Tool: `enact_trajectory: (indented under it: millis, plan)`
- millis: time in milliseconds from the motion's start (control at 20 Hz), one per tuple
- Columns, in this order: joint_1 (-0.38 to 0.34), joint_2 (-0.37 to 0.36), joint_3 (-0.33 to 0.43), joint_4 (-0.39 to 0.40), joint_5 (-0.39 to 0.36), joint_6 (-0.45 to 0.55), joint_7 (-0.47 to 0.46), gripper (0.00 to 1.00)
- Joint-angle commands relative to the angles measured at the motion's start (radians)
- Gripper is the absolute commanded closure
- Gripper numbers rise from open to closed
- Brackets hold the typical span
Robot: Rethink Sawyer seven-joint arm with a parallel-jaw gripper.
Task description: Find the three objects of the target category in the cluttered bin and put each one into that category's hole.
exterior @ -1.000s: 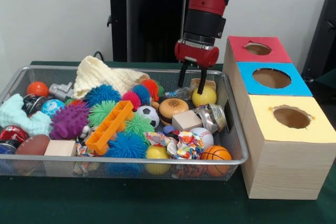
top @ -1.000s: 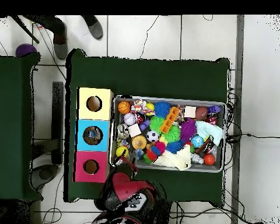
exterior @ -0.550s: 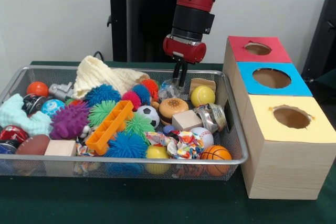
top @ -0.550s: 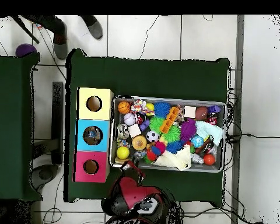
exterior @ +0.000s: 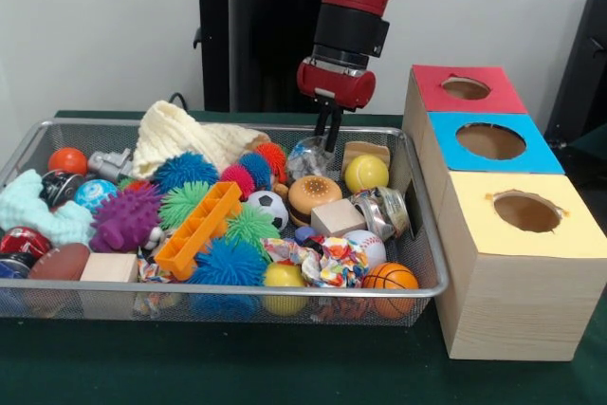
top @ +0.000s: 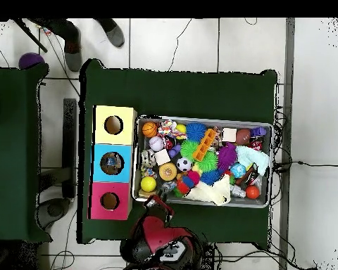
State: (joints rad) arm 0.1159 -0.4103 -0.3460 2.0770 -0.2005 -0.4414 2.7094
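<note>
- Nearest the front rim of the wire bin, a small basketball lies beside a crinkled wrapper: light, firm, likely to roll.
- Mid-bin, a soccer ball and yellow ball look smooth, best pinched across the widest part.
- At the far rim, the gripper hangs above a clear plastic ball, fingers close together, pinching it.

Gripper fingers closed on clear plastic at upper centre; arm cut by top edge; bin clutter partly buried beneath itself.
</note>
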Motion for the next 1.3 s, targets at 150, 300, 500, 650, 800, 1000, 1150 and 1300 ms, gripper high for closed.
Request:
enact_trajectory:
  millis: [150,300,500,650,800,1000,1150,1300]
  plan:
    - [0.004,0.027,0.063,0.041,0.013,0.0,0.094,1.0]
    - [0.004,-0.003,0.058,0.047,-0.014,0.034,0.068,1.0]
    - [0.015,-0.048,0.028,0.055,-0.037,0.05,0.04,1.0]
    - [-0.016,-0.077,0.036,0.032,-0.067,0.103,0.008,1.0]
    - [-0.066,-0.16,0.104,-0.004,-0.108,0.25,-0.043,1.0]
    - [-0.083,-0.27,0.203,-0.06,-0.105,0.445,-0.093,1.0]
    - [-0.113,-0.318,0.269,-0.09,-0.115,0.518,-0.117,1.0]
    - [-0.129,-0.351,0.308,-0.119,-0.117,0.592,-0.14,1.0]
